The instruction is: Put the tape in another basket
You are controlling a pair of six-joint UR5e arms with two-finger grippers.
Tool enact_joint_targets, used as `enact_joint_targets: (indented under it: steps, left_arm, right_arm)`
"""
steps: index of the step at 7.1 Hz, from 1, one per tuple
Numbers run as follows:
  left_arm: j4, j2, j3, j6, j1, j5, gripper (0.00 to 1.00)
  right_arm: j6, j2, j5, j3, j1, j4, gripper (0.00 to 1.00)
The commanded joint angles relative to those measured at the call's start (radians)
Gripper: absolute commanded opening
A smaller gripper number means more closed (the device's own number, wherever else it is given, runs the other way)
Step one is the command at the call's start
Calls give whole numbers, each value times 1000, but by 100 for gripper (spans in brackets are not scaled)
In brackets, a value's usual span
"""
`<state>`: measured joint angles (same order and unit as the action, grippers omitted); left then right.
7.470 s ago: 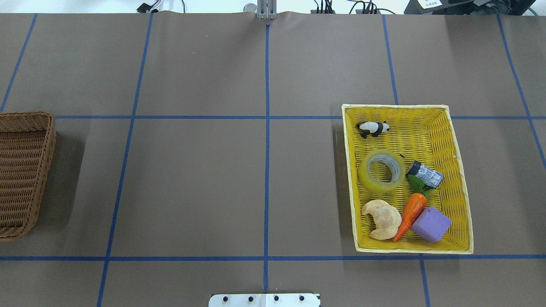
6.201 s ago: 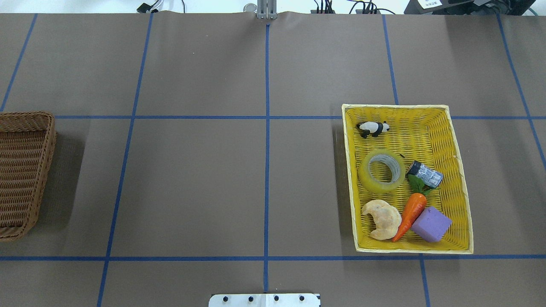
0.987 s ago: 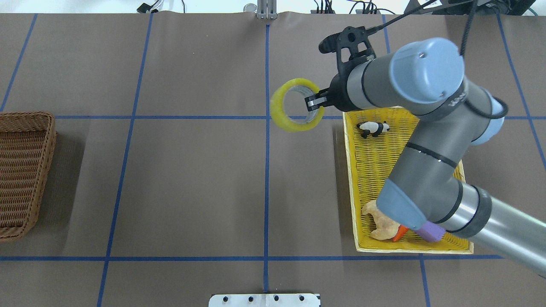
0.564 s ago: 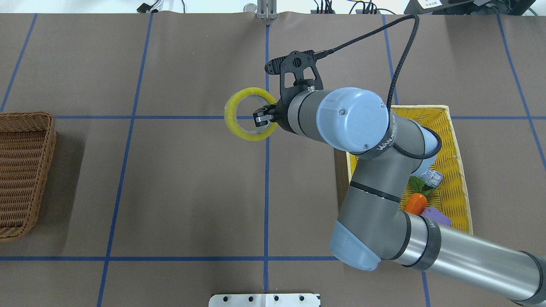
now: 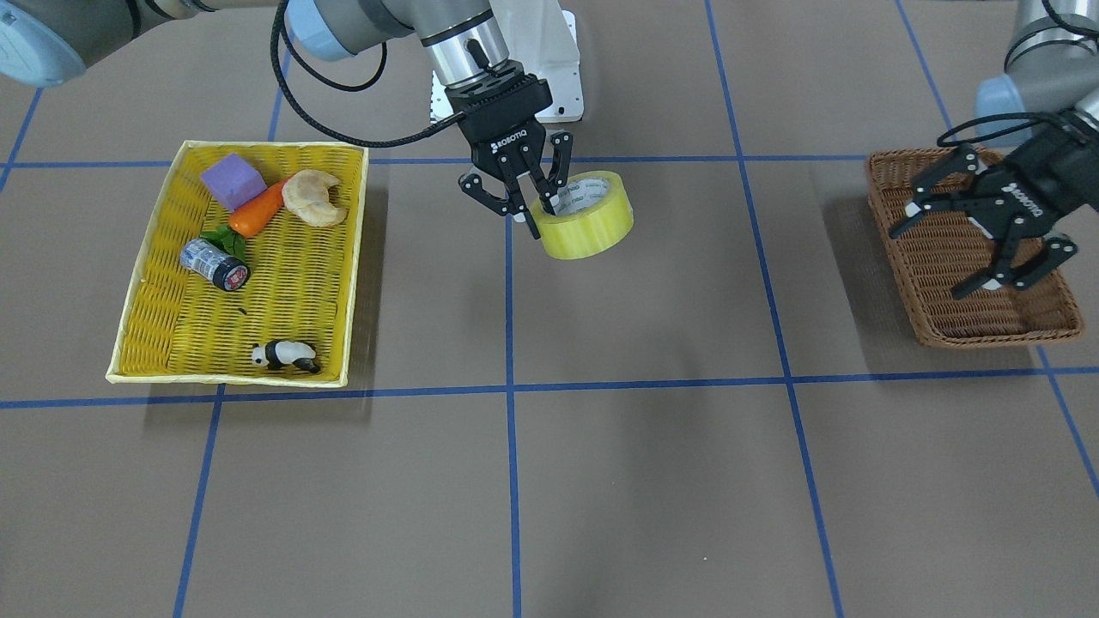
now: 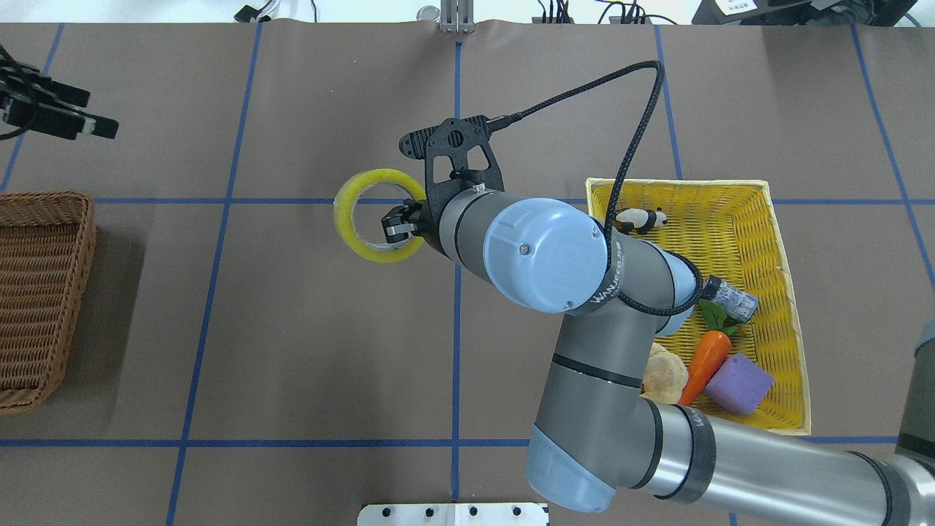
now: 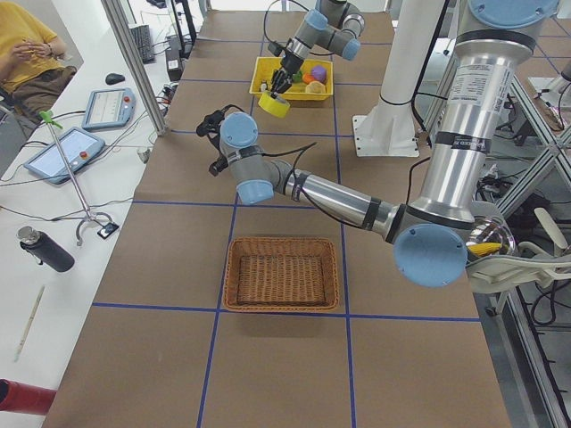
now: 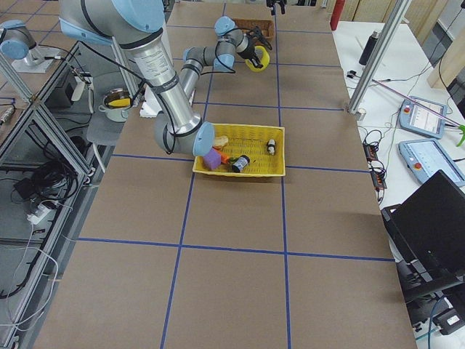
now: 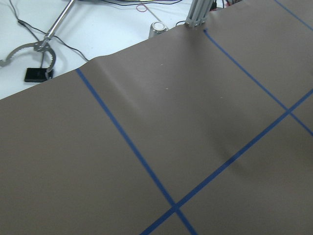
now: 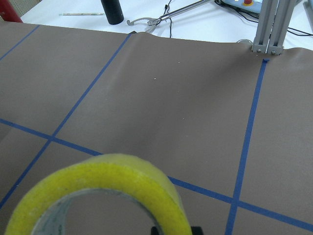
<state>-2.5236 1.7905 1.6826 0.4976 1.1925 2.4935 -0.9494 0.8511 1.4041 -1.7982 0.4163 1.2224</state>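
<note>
The tape [image 6: 349, 219], a yellowish roll with a white printed core, hangs above the table just left of the centre line. My right gripper [image 6: 400, 223] is shut on its wall, one finger inside the core. The front view shows the same grip [image 5: 543, 209] on the tape [image 5: 592, 227]. The tape's rim [image 10: 112, 174] fills the bottom of the right wrist view. The dark brown wicker basket [image 6: 79, 219] stands at the table's left edge and holds nothing. My left gripper [image 5: 944, 249] is open and empty, raised near the basket [image 5: 1000, 330]. It shows at the overhead view's upper left [image 6: 88, 113].
The yellow woven tray [image 6: 679, 184] stands on the right with a toy panda [image 6: 639, 218], a grey cylinder [image 6: 730, 299], a carrot [image 6: 708, 356], a croissant [image 6: 666, 376] and a purple block [image 6: 738, 385]. My right arm's elbow [image 6: 548, 256] spans the table's middle.
My right gripper has carried the tape leftward, from the yellow tray across the centre line. My left gripper has come into the overhead view at the upper left.
</note>
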Motion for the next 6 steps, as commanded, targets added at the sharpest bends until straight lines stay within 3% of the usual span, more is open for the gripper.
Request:
enact_joint_targets:
  steps: [1, 6]
  left_arm:
    - [-107, 61, 0, 141, -121, -4, 97]
    - [-162, 162, -3, 297, -263, -13, 97]
  right_arm:
    - [0, -3, -20, 39, -13, -75, 0]
    - [0, -27, -22, 39, -27, -75, 0]
